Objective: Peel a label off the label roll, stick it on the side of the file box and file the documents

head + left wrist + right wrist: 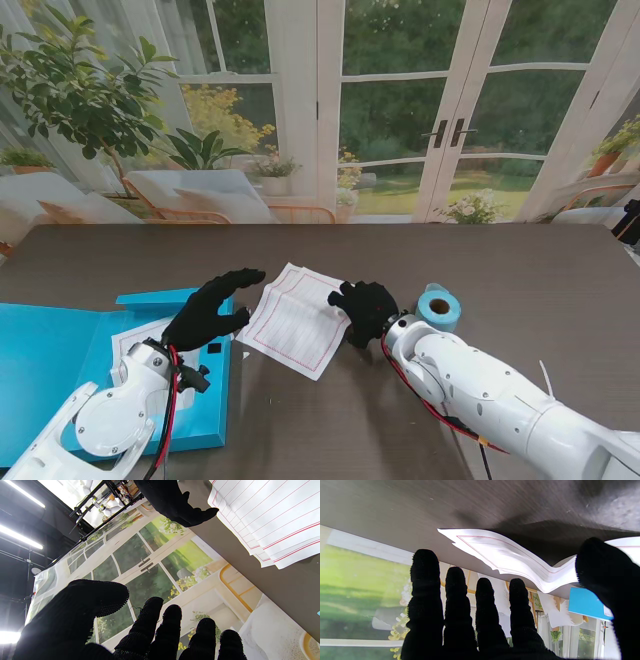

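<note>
Both hands sit by the documents (298, 320): my right hand (365, 310) is part open at their right edge, left hand (207, 312) spread, holding nothing, over the file box (60, 350). No print readable.

Stand view high, looking down; wrist views close, sharing documents (297, 318).

Dark table (520, 260): blue file box (60, 360) left, documents (295, 325) ctr, label roll (438, 306) right.
</note>
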